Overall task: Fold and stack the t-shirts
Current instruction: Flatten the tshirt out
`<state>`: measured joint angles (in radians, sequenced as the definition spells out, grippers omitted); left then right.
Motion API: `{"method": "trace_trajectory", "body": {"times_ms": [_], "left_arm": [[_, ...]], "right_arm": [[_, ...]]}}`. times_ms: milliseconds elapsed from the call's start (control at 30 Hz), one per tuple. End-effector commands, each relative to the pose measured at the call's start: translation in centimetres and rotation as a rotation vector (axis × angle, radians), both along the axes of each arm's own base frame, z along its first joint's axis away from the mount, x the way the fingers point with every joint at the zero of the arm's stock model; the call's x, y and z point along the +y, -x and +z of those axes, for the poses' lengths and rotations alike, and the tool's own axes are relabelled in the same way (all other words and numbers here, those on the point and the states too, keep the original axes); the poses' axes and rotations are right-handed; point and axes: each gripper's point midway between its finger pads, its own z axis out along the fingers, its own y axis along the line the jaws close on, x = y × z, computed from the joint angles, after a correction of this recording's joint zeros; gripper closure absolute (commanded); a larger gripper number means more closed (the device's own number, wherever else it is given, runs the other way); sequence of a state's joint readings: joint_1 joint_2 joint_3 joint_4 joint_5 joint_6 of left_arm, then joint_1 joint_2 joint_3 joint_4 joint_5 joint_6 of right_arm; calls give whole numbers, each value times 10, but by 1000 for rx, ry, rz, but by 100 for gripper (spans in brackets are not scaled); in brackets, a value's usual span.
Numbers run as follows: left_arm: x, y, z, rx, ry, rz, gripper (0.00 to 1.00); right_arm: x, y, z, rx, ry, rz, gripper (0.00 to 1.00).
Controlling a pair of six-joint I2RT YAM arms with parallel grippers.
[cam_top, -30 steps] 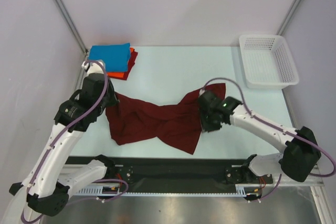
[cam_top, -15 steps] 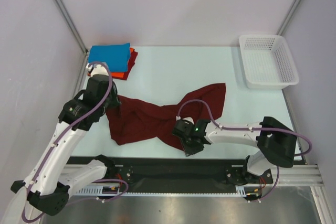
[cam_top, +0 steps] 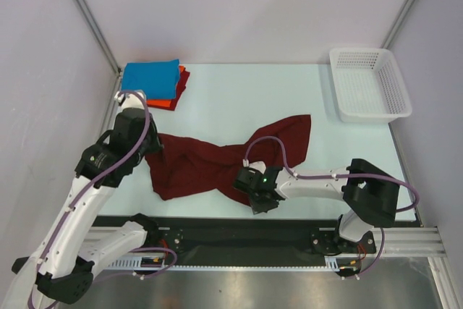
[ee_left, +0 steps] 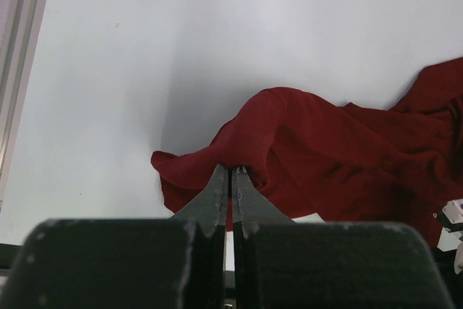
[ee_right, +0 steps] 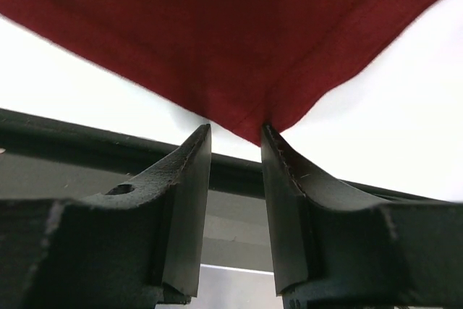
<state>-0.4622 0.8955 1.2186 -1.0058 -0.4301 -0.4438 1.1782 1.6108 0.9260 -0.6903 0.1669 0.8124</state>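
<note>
The dark maroon t-shirt (cam_top: 210,164) lies crumpled across the table's middle, one end reaching toward the back right. My left gripper (cam_top: 150,151) is at its left edge. In the left wrist view the gripper (ee_left: 231,170) is shut on a raised fold of the maroon cloth (ee_left: 325,150). My right gripper (cam_top: 260,204) is at the shirt's near corner. In the right wrist view it (ee_right: 235,129) is open, with the corner of the shirt (ee_right: 217,34) just at its tips, touching the right finger (ee_right: 282,171). The blue t-shirt (cam_top: 150,77) lies folded on the orange-red one (cam_top: 179,86) at the back left.
A white mesh basket (cam_top: 369,85) stands at the back right. A black rail (cam_top: 217,233) runs along the table's near edge, right below my right gripper. The enclosure's walls and frame posts stand on both sides.
My right gripper has left the shirt's right middle and moved to its near corner by the front rail. My left arm has shifted slightly, still holding the cloth.
</note>
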Motion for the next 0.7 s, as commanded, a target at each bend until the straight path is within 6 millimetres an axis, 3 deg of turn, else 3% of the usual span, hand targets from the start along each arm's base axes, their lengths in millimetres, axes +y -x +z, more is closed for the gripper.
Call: {"method": "trace_trajectory", "body": {"times_ms": [0, 233, 400, 667], "left_arm": [[1, 4, 0, -11, 7, -15, 100], [-1, 4, -1, -11, 12, -19, 100], [-1, 3, -2, -11, 12, -21, 100], [-1, 2, -1, -11, 13, -16, 100]], "right_arm": [[-8, -13, 9, -86, 45, -39, 61], [-8, -13, 19, -107, 35, -40, 61], [-11, -7, 11, -90, 39, -32, 56], [-14, -6, -3, -60, 40, -58, 60]]}}
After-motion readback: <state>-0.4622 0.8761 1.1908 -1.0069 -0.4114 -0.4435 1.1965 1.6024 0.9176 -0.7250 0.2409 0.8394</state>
